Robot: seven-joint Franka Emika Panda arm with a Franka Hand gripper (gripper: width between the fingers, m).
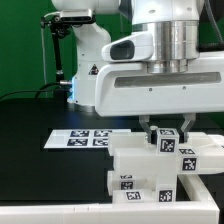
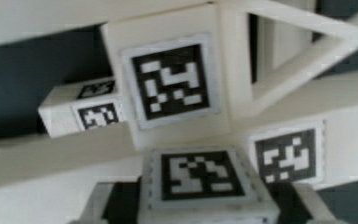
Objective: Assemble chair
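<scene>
My gripper [image 1: 167,134] stands over the cluster of white chair pieces [image 1: 140,165] at the front right of the exterior view. It is shut on a small tagged chair block [image 1: 167,141], with one finger on each side. In the wrist view the gripper [image 2: 202,207] holds that same block [image 2: 201,172] by its sides. Beyond it is a larger tagged chair piece [image 2: 172,80], a small tagged cube end [image 2: 96,113] and another tagged face [image 2: 286,150]. These pieces sit close together; I cannot tell whether they are joined.
The marker board [image 1: 84,138] lies flat on the black table at the exterior view's left of the pieces. A white rim [image 1: 60,210] runs along the front. The robot's base [image 1: 85,50] stands behind.
</scene>
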